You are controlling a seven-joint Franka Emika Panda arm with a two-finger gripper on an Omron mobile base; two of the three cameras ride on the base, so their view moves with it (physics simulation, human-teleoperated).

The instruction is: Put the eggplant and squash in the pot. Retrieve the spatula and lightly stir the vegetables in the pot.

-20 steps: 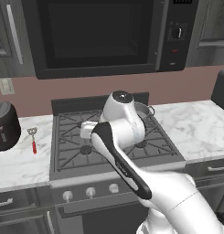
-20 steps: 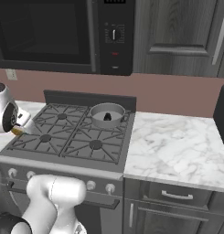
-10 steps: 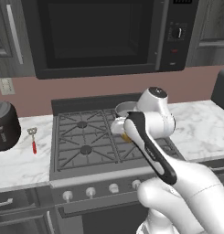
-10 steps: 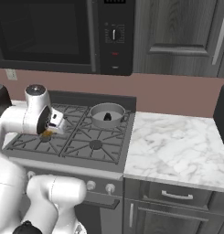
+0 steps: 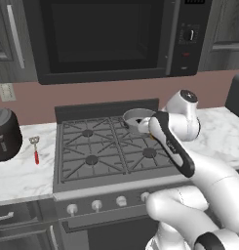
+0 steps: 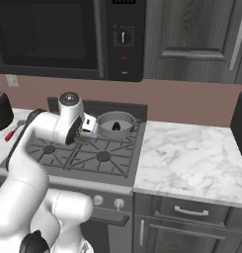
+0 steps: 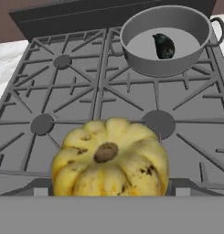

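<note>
Plainly visible, largest first: gas stove, with grey pot on its back right burner. Ribbed yellow squash clasped in the gripper above the stove's front. Glossy eggplant inside the pot. Red-handled spatula (small) left of the stove.

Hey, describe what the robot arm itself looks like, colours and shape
The arm is glossy white, built of thick rounded segments with bulbous joints. A black band runs along one link in the left base view, and the round white joint cap carries a dark grey disc on its top. No loose cables can be made out on it.
</note>
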